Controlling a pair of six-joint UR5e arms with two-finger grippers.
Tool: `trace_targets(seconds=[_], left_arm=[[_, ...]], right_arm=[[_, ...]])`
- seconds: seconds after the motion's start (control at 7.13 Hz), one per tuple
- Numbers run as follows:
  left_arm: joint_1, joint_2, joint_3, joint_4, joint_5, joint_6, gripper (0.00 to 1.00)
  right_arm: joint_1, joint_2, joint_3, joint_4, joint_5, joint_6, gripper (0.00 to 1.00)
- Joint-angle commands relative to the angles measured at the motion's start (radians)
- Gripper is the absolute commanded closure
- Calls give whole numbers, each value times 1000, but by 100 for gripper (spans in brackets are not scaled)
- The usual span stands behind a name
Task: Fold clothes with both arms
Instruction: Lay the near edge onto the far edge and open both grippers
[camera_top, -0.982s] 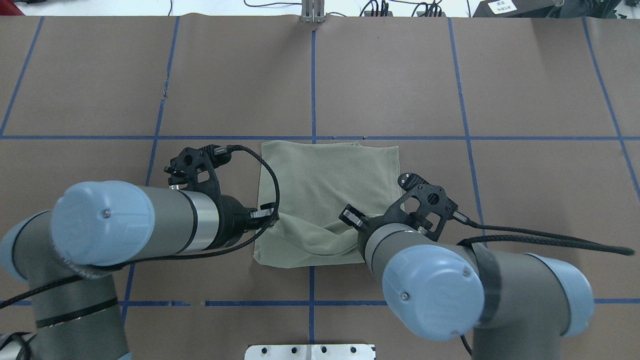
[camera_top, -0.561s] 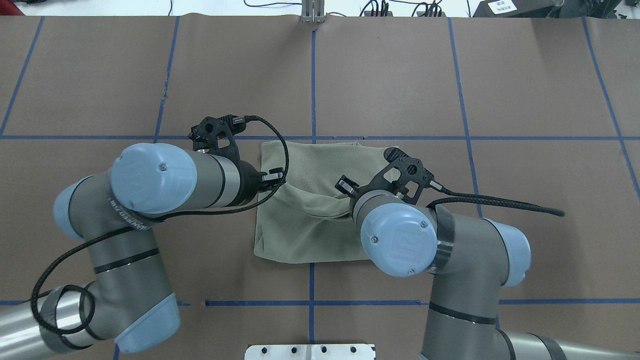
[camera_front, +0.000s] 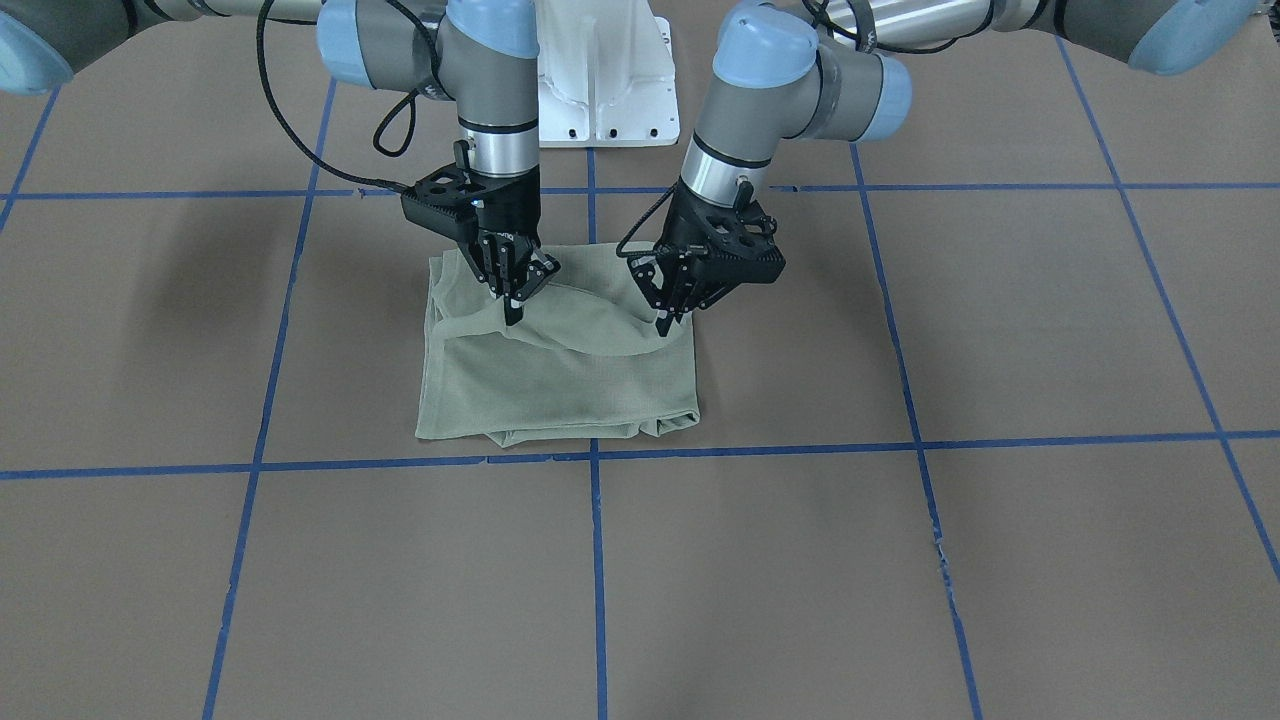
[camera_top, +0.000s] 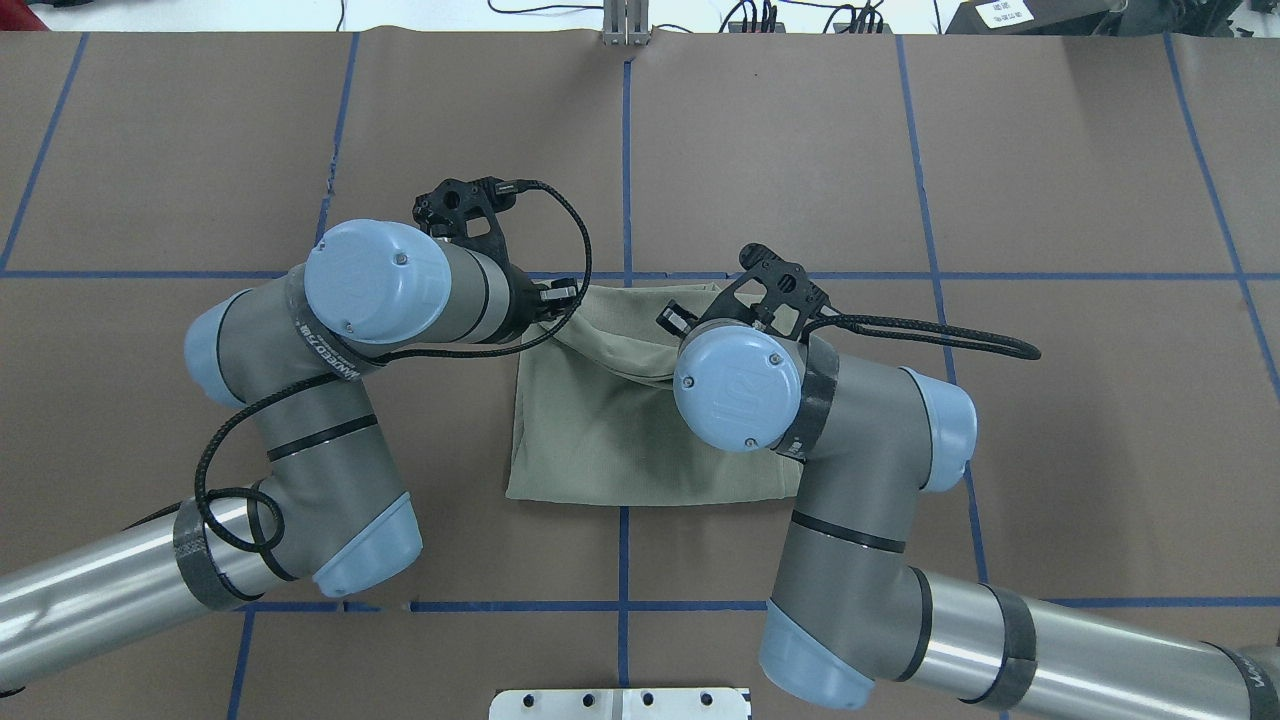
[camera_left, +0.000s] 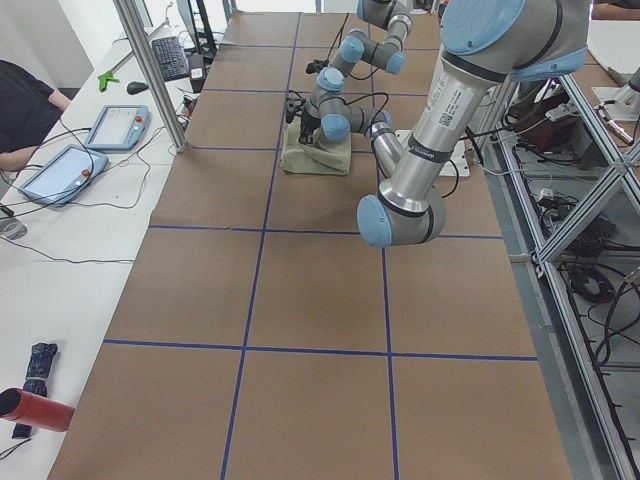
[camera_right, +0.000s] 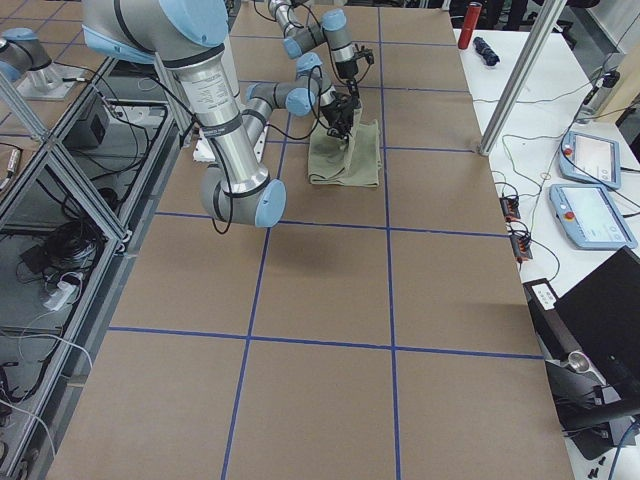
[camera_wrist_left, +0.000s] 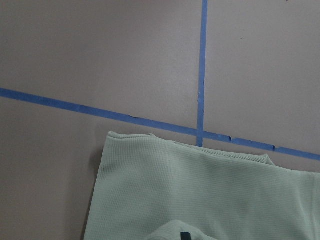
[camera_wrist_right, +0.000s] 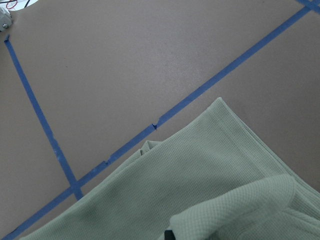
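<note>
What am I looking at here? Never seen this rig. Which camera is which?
Two robot arms share one base at a brown table marked into a grid with blue tape. One camera faces the robot from across the table. One looks down from behind its shoulders, two look along the table from its ends, and one rides on each wrist, showing cloth and tabletop close up. On the table lies a pale green cloth, partly folded. The left fingers and right fingers each pinch a raised edge of it above the layer below. In the facing view, the robot's left arm is on the picture's right.
</note>
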Motion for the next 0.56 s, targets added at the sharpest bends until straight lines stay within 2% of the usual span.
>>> trace_targets(seconds=[0.0, 0.14, 0.28, 0.42], left_arm=[[-8, -22, 94, -61, 1, 18, 100], [-8, -23, 97, -63, 0, 20, 100], [-8, -24, 97, -68, -2, 20, 100], [-7, -23, 97, -77, -2, 31, 53]], right_arm=[[20, 56, -119, 13, 3, -13, 100], [23, 58, -162, 77, 1, -25, 92], [25, 60, -196, 98, 0, -109, 6], [38, 60, -206, 105, 1, -145, 0]])
